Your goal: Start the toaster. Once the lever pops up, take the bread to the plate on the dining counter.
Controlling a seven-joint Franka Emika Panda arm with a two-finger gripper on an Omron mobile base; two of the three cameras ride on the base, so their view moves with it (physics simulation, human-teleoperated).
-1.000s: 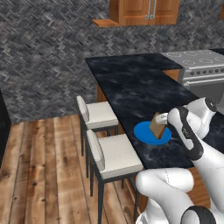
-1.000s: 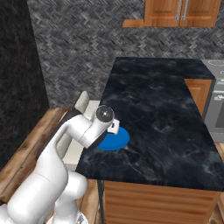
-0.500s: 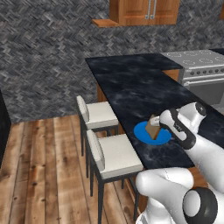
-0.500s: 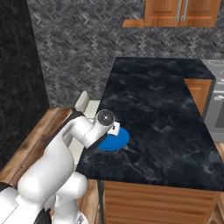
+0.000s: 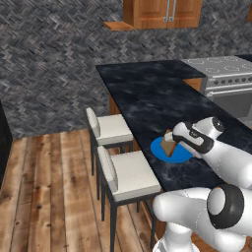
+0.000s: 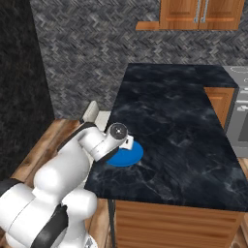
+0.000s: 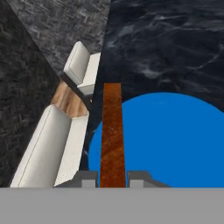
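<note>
My gripper (image 7: 113, 178) is shut on the bread (image 7: 113, 135), a thin brown-crusted slice seen edge-on between the two fingertips. The bread (image 5: 169, 146) hangs just over the blue plate (image 5: 183, 155) on the black marble dining counter (image 5: 147, 93). In the hand view the plate (image 7: 175, 140) spreads out under and to the right of the slice. From the right side, the hand (image 6: 127, 142) covers the far left edge of the plate (image 6: 128, 156), close to the dining counter's (image 6: 174, 121) left rim. I cannot tell whether the bread touches the plate. The toaster is out of view.
Two white stools (image 5: 129, 173) stand along the counter's left side over the wooden floor (image 5: 49, 187). A steel stove (image 5: 229, 74) sits at the far right. Wooden wall cabinets (image 5: 162, 12) hang on the dark herringbone wall.
The hand with the bread has dropped a little lower and nearer the plate. The arm's elbow has swung in closer to the base.
</note>
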